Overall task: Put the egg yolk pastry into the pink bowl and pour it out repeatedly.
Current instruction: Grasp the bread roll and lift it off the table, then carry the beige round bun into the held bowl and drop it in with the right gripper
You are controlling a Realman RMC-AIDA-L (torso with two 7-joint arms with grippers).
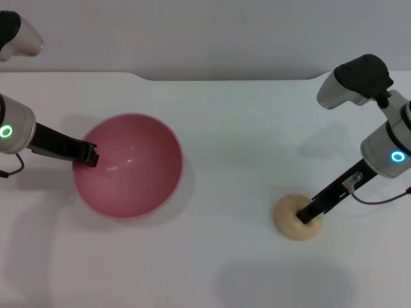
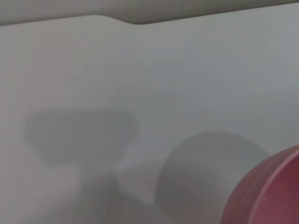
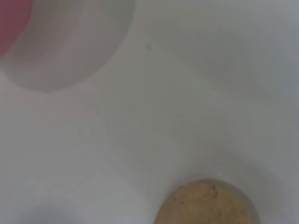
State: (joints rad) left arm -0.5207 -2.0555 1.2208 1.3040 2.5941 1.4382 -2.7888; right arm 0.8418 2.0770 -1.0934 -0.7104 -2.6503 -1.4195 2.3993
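The pink bowl [image 1: 138,173] is at the left of the white table, empty, its opening tipped up toward me. My left gripper [image 1: 90,154] is shut on its left rim. The bowl's outer wall shows in the left wrist view [image 2: 271,196], with its round shadow on the table beside it. The egg yolk pastry [image 1: 289,221] lies on the table at the right. My right gripper [image 1: 309,215] comes down onto the pastry's top and is still part open. The pastry also shows in the right wrist view [image 3: 205,205], with a pink edge of the bowl [image 3: 11,21] far off.
The white table [image 1: 231,128] ends at a far edge with a notch [image 1: 154,78] and grey floor behind it. Open table surface lies between the bowl and the pastry.
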